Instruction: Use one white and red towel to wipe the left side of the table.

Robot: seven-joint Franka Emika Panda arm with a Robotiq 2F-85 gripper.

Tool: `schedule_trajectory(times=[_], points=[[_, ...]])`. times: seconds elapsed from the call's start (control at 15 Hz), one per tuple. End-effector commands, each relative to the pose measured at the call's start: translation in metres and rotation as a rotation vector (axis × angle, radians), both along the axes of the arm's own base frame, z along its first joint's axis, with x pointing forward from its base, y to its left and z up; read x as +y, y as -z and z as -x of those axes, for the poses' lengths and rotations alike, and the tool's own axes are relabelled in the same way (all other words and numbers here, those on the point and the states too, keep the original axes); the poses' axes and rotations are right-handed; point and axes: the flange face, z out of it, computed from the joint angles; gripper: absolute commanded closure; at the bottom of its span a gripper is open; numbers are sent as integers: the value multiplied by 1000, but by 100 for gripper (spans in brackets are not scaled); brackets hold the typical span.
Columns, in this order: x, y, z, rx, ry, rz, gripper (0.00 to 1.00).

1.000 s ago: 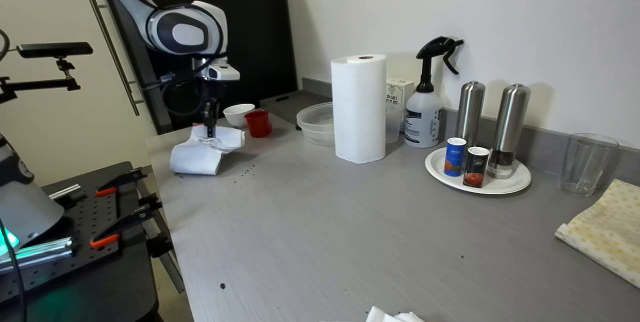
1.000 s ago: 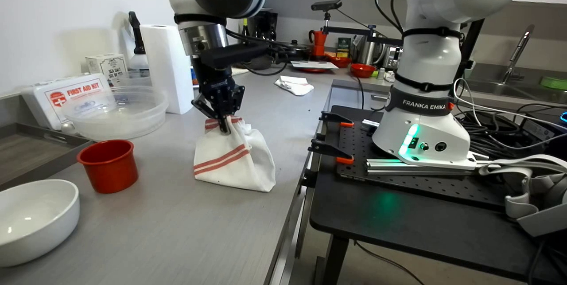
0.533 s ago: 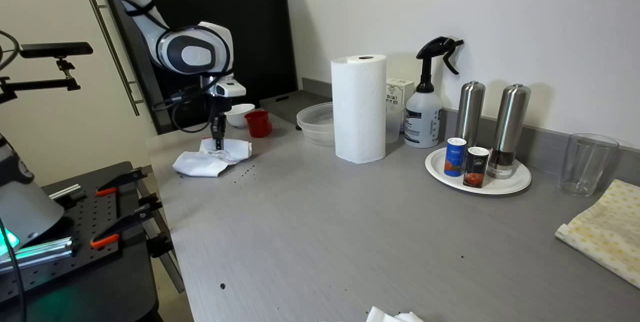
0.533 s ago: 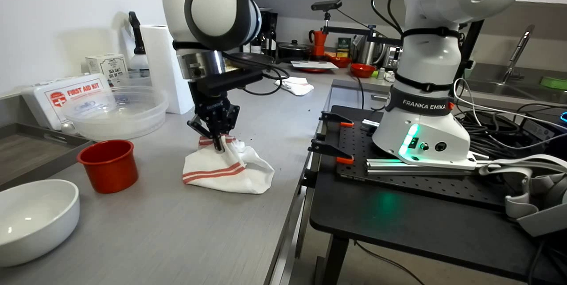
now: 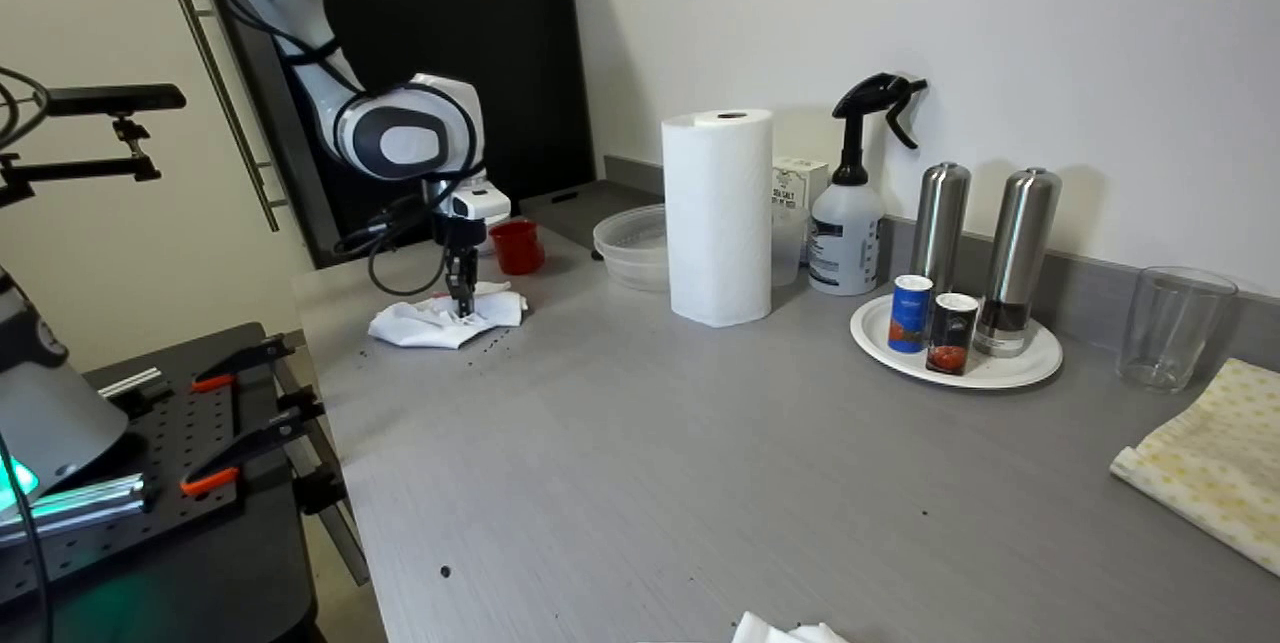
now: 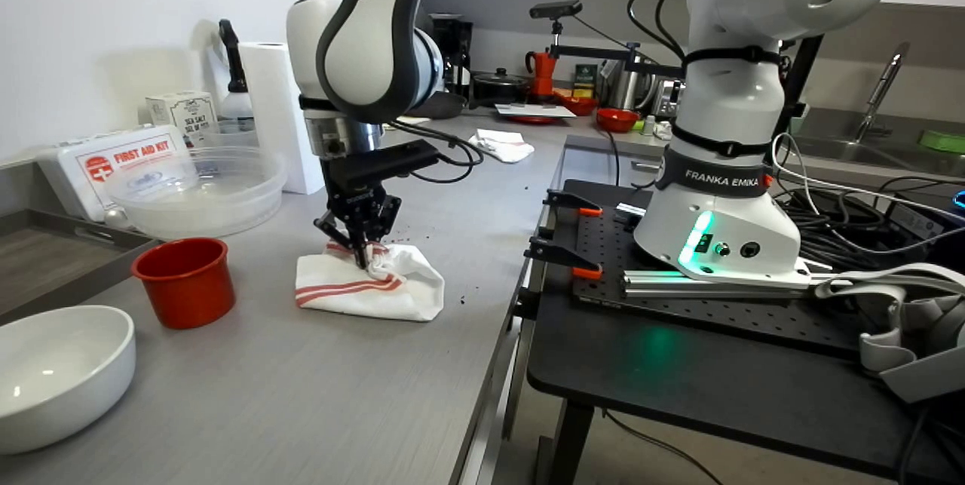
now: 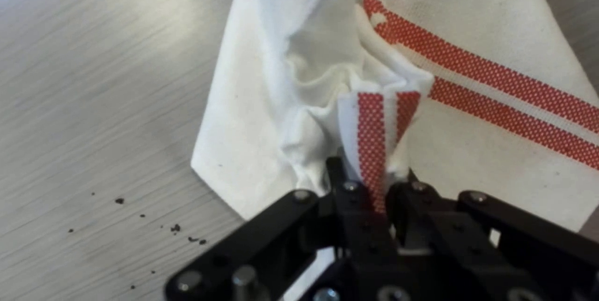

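on the grey table (image 6: 317,394), near the red cup (image 6: 185,289) but apart from it: the white and red towel (image 6: 384,296), mostly flat on the surface, bunched into folds around its middle. gripper (image 7: 369,179) points down into the bunch, on the side of the red cup toward the robot base (image 6: 720,236). fingers (image 7: 351,202) narrow, a fold of the towel pinched between them. wrist view: red stripes on that fold run into the grip; another striped pair crosses the flat cloth.

dark specks (image 7: 175,228) loose on the table, just beside the towel, most lying farther from the red cup than the cloth does.

round the red cup: white bowl (image 6: 68,387) near, clear tub (image 6: 200,210) near on the wall side, first aid kit (image 6: 121,168) past that tub. paper towel roll (image 5: 717,223) upright, farther from the red cup than the tub.

well apart from the red cup, along the table: spray bottle (image 5: 845,238) upright; white plate (image 5: 985,375) bearing a blue can (image 5: 909,313) and a dark can (image 5: 950,328); drinking glass (image 5: 1175,328); yellow-spotted cloth (image 5: 1225,453), partly out of frame. also a second white cloth (image 6: 501,145), loosely folded, well apart from the red cup.
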Motion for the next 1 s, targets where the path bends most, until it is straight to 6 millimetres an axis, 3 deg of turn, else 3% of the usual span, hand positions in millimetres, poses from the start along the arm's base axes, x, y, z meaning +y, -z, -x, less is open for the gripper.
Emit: schedule_trajectory(times=[0.0,0.27,0.93], points=[[-5,22,-11,-16,18,7,97],[-25,20,-14,-16,53,23,97],[-121,12,0,-34,249,73,97]])
